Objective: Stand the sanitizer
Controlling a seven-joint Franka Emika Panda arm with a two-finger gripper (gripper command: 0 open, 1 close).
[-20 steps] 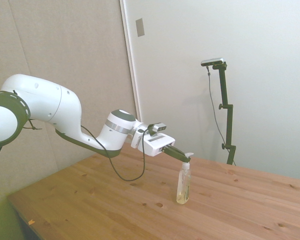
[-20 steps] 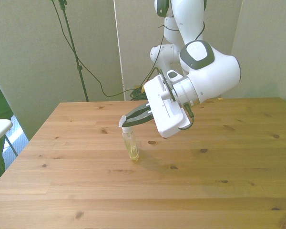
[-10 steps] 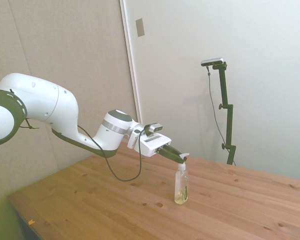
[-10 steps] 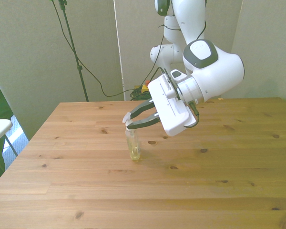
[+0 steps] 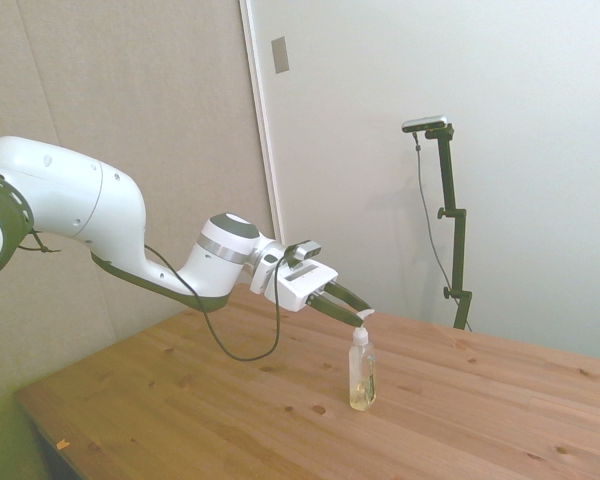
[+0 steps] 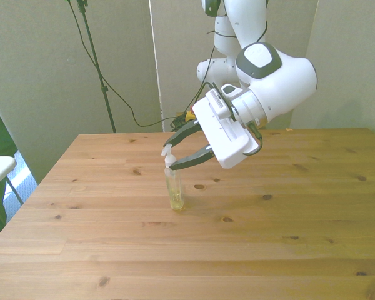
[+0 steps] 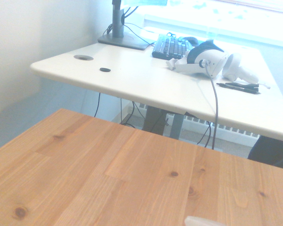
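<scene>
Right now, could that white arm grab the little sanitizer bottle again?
Probably yes: the gripper is open with its fingers either side of the pump top, and nothing else stands near the upright sanitizer.

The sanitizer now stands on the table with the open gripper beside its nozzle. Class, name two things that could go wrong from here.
1. The sanitizer is slim and tall, and the open gripper sits at its white nozzle; a sideways pull-back could knock it over.
2. It stands alone on the bare wooden table, with nothing to stop it rolling if it topples.

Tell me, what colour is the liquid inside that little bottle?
Pale yellow, inside the clear sanitizer; the front view shows it best.
</scene>
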